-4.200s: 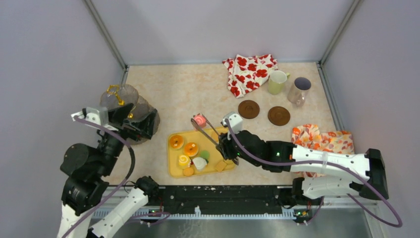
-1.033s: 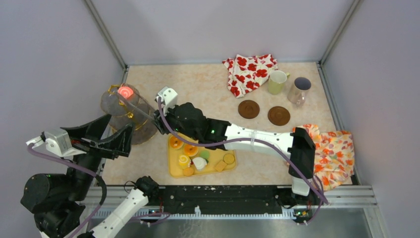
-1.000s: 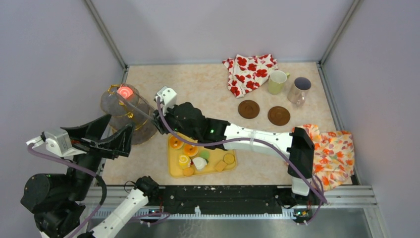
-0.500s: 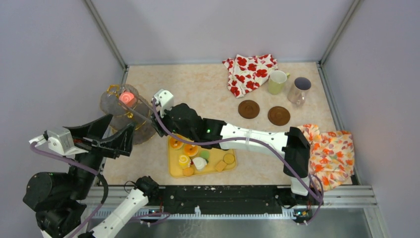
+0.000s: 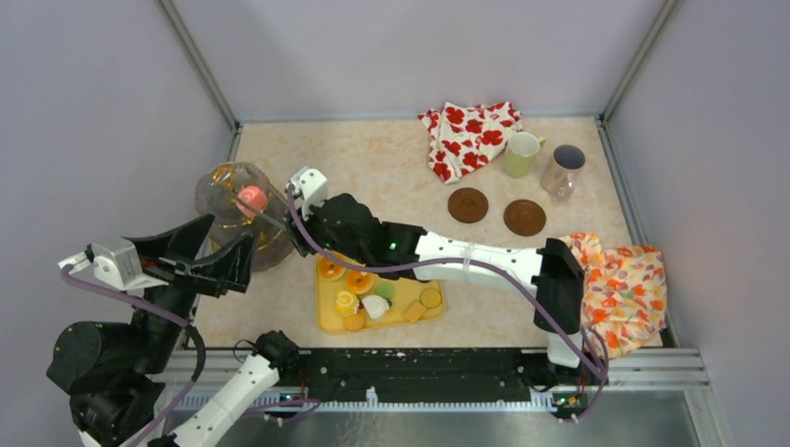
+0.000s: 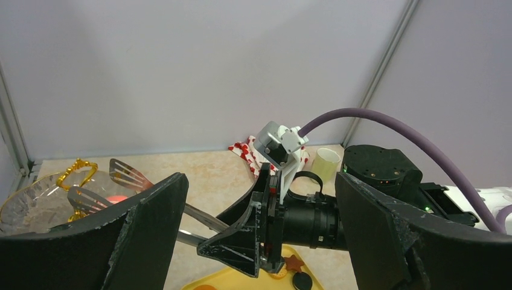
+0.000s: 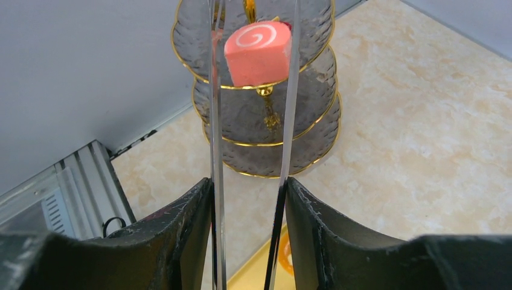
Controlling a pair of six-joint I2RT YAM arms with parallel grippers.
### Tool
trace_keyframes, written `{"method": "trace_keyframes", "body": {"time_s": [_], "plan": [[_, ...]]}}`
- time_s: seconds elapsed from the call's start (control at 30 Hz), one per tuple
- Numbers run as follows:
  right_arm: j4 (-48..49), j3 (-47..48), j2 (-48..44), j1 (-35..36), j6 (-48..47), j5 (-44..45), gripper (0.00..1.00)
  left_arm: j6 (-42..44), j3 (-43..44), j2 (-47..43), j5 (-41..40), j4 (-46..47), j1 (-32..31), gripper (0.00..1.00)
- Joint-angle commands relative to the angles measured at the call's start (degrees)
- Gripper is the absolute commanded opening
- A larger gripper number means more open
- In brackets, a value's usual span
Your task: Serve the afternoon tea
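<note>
Two arms share a table. The right claw (image 7: 247,202) is clamped on the handles of the tongs (image 7: 288,121), which reach straight out ahead of it. At the tong tips, well ahead of the claw, a pink swirl roll (image 7: 256,51) lies released on the top tier of a three-tier glass stand (image 7: 308,109). The left claw (image 5: 212,251) has its fingers spread wide apart and holds nothing, with the stand just ahead of it. A yellow tray (image 5: 326,317) lies just behind the right claw, carrying sweets (image 5: 359,279): orange tarts, a yellow roll and biscuits. A yellow mug (image 5: 522,154) and a grey mug (image 5: 562,168) stand well away to the right claw's right, beside a flowered cloth (image 5: 466,135).
</note>
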Motion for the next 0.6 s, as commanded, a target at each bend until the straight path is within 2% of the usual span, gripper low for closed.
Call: {"method": "trace_keyframes", "body": {"time_s": [0.0,0.23,0.57], "plan": [[2.27,0.16,-6.00,0.44,-0.74,1.78,0.46,-0.13,0.01,0.00,1.10,2.68,0.14,0.99],[1.96,-6.77,-13.34,0.45,-0.99,3.55,0.45,-0.01,-0.19,0.76,1.63,2.85,0.12,0.99],[-5.67,-26.52,-29.35,0.43,5.51,9.73,0.45,-0.71,-6.41,-0.55,2.24,3.85,0.13,0.99]]}}
